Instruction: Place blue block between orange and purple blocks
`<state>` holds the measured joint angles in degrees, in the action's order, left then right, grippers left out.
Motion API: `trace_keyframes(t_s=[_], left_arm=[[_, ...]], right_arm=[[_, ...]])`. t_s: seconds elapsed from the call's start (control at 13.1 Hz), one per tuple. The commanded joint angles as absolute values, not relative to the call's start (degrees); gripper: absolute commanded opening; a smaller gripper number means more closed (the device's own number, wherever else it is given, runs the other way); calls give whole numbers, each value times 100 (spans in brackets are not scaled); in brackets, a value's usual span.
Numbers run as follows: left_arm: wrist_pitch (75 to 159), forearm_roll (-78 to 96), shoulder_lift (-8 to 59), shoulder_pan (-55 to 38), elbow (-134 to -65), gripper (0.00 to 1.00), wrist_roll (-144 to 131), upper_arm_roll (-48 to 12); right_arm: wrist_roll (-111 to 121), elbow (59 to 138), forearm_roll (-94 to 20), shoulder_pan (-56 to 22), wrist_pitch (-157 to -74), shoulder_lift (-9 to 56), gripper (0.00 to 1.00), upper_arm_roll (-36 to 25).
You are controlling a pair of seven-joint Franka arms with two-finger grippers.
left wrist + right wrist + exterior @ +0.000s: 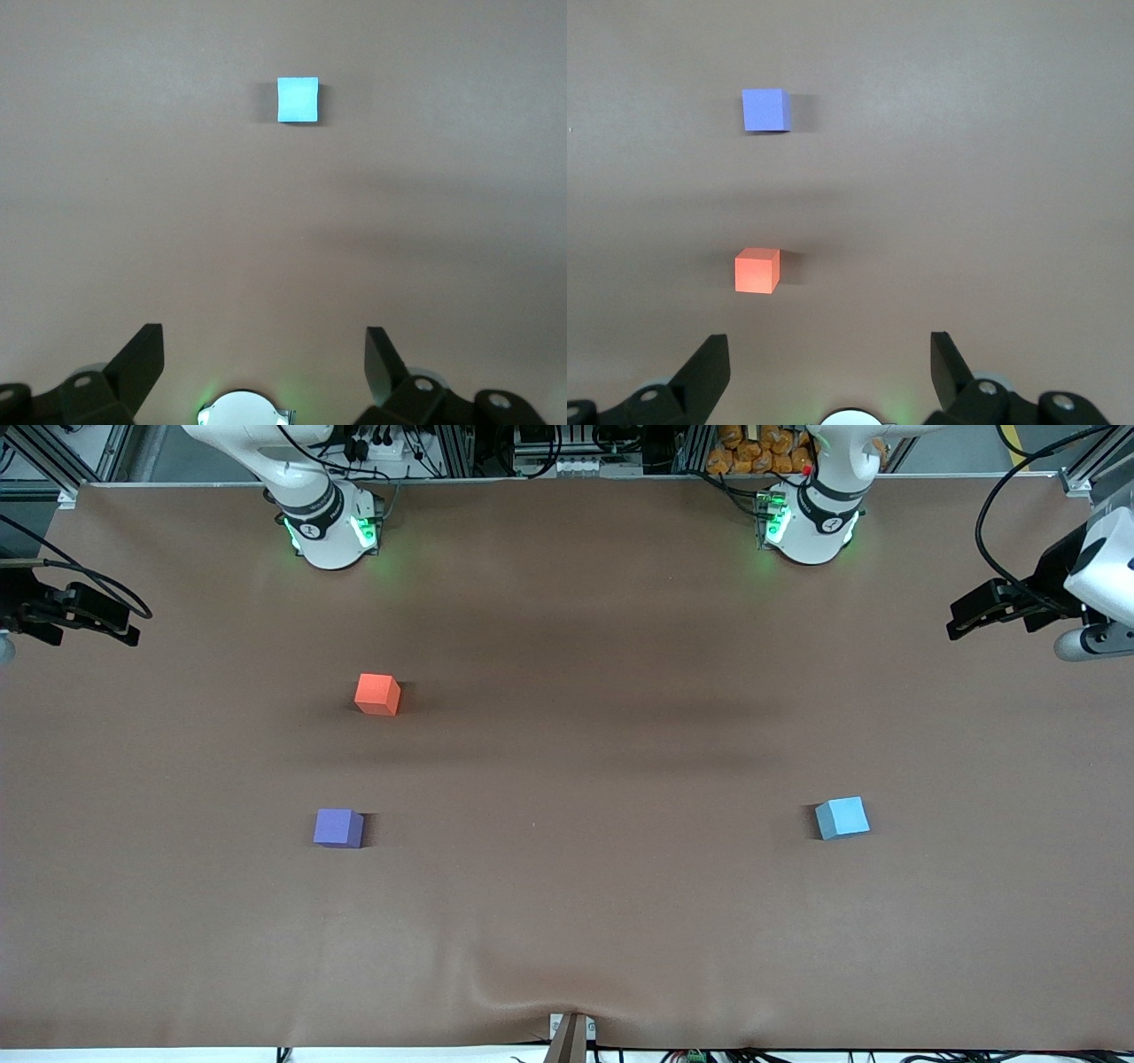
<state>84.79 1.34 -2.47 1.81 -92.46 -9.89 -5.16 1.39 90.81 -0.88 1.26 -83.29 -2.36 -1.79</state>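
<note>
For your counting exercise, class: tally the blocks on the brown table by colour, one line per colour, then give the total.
Orange block: 1
Purple block: 1
Blue block: 1
Total: 3 blocks

Both arms are white with black joint bands, each base [332, 536] lit green at its rim. Black cables trail from the wrists. The left gripper [264, 359] and right gripper [829, 361] have matte black, wedge-shaped fingers.

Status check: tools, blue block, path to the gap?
Left tool and right tool open, empty, raised. Blue block untouched. Gap between orange block and purple block unobstructed.
</note>
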Motion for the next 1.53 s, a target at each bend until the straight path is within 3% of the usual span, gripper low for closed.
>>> trace_keyframes(t_s=[0.0,0.46,0.77,1.45], left_arm=[[8963,229,-237,255,-9648,100,-976,-527],[11264,167,368,193,-11107,100,-958,-571],[12460,-299,772,202,-11671,100,-1002,-580],[13867,-281,1809,220,-11602,100,-1028,-571]], right_arm=[[88,9132,-123,176,-8393,-264,100,-141],[88,9202,-123,176,-8411,-264,100,-141],[88,9272,-123,167,-8473,-264,100,-141],[79,9545,-132,105,-8701,-246,100,-132]])
